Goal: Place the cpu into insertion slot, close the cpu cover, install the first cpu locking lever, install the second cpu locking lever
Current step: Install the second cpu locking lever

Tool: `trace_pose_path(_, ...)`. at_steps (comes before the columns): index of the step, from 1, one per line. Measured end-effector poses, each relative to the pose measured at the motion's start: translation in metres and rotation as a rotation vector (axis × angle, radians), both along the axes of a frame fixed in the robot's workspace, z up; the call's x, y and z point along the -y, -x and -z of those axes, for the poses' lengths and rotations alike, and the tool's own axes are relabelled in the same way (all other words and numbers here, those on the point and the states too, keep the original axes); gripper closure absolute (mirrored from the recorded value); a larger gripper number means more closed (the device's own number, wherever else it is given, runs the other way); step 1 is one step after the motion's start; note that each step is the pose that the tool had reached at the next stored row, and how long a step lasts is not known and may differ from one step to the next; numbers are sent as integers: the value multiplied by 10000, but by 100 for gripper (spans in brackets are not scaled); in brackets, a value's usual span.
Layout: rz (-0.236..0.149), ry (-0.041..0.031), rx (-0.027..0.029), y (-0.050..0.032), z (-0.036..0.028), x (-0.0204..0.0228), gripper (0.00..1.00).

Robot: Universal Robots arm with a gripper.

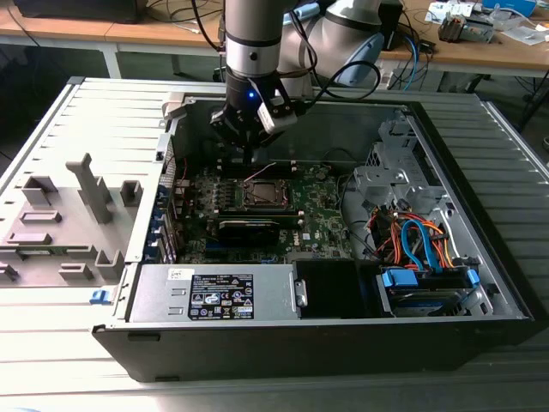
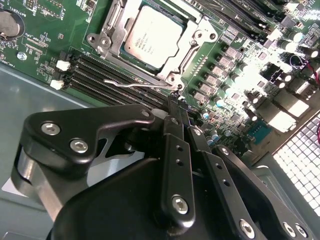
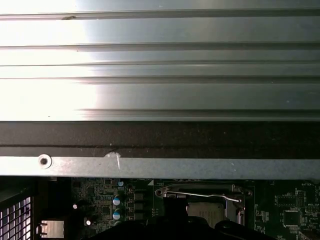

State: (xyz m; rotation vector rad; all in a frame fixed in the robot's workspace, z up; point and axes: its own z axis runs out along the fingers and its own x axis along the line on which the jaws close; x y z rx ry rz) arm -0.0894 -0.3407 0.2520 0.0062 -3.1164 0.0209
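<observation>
Closest to the lens in the second wrist view, I am looking past the black gripper [image 2: 175,102]. Its fingers are drawn together with no gap showing, and their tips are sitting right at the end of a thin wire locking lever [image 2: 132,84]; I cannot tell whether the wire is pinched between them. The lever is slanting out over the black memory slots [image 2: 100,70]. Just beyond it, the cpu [image 2: 152,36] is lying flat in the insertion slot [image 2: 100,40], its silver-grey top facing out of the case. Small dark print is showing on it. The cpu cover [image 2: 200,37] is lying down around it as a frame. In the exterior view, the arm is reaching down into an open computer case [image 1: 480,172] resting on its side on a ribbed grey metal table [image 1: 51,360]. A power supply [image 1: 274,292] is carrying a black-and-white label [image 1: 221,302]. Orange and blue cables [image 1: 420,240] are bundled toward the exterior view's right, and wooden desks [image 1: 515,51] are standing behind.
</observation>
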Motion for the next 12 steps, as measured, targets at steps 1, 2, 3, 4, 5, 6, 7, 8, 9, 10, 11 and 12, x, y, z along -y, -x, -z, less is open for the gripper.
trace_pose_path(1, 0, 0, 0, 0, 0, 0, 89)
trace_pose_path(2, 0, -1, 7, 0, 0, 0, 89)
trace_pose_path(3, -1, -2, 59, -1, 1, 0, 89)
trace_pose_path(4, -1, -1, 149, -1, 1, 0, 89)
trace_pose_path(5, 0, -1, 307, 0, 3, 0, 89)
trace_pose_path(6, 0, -1, 417, 0, 4, 0, 89)
trace_pose_path(7, -1, -1, 525, 0, 5, 0, 89)
trace_pose_path(8, 0, 0, 589, 1, 5, 0, 89)
trace_pose_path(9, 0, -1, 625, 0, 6, 0, 89)
trace_pose_path(10, -1, -2, 643, 0, 7, -1, 89)
trace_pose_path(11, 0, -1, 659, 0, 6, 0, 89)
trace_pose_path(12, 0, -2, 662, 0, 6, 0, 89)
